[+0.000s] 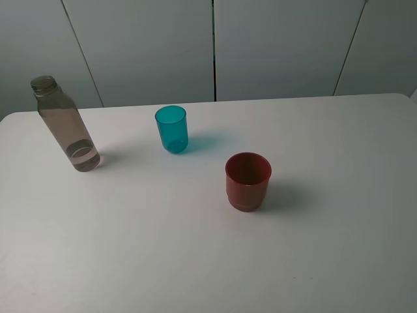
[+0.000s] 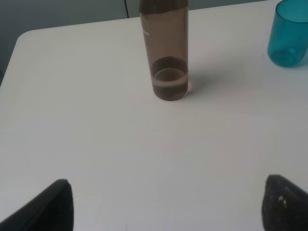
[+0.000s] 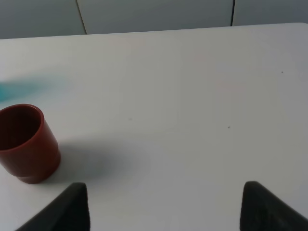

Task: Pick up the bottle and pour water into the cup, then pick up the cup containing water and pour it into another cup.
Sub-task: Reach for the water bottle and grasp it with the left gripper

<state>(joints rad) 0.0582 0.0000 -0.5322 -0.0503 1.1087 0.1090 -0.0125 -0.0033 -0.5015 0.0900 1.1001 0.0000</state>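
Note:
The smoky grey-brown bottle [image 1: 64, 124] stands upright at the table's far left, a little water in its bottom, neck uncapped. The teal cup [image 1: 172, 129] stands to its right, and the dark red cup [image 1: 247, 180] sits nearer the middle. Neither arm appears in the exterior view. In the left wrist view, my left gripper [image 2: 168, 207] is open, with the bottle [image 2: 166, 53] straight ahead at some distance and the teal cup [image 2: 290, 32] off to one side. My right gripper [image 3: 166, 209] is open too, and the red cup [image 3: 26, 143] stands ahead, off to one side of it.
The white table [image 1: 208, 261] ends at its back edge against grey wall panels [image 1: 215, 45]. Its rounded left corner lies well to the left of the bottle.

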